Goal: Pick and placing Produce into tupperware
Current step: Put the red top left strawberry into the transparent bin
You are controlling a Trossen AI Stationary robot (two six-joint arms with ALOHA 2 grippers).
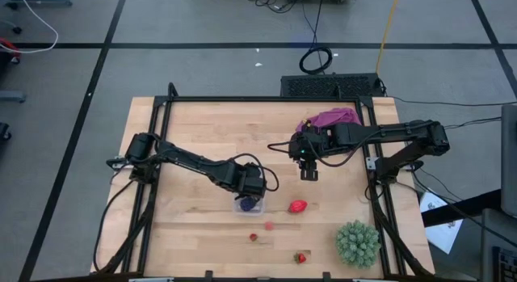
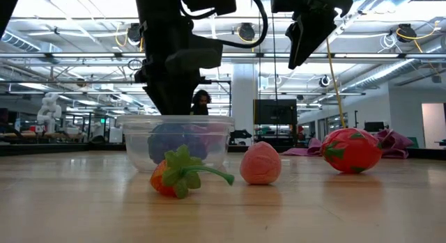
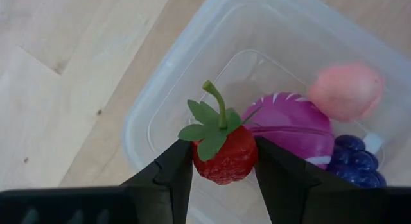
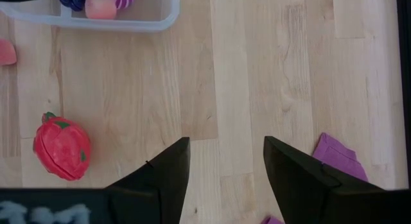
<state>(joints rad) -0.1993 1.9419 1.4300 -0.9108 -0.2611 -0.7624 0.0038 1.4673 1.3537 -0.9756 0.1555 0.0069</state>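
Left gripper (image 3: 221,169) pinches a strawberry (image 3: 225,153) over the tupperware (image 3: 167,89), three pieces already inside; right gripper (image 4: 225,166) spread, empty; four fruits left on table (image 1: 202,136)

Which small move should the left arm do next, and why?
Probably open the left gripper. Its fingers hold a strawberry directly over the tupperware, which already holds other fruit, so letting go should drop it inside.
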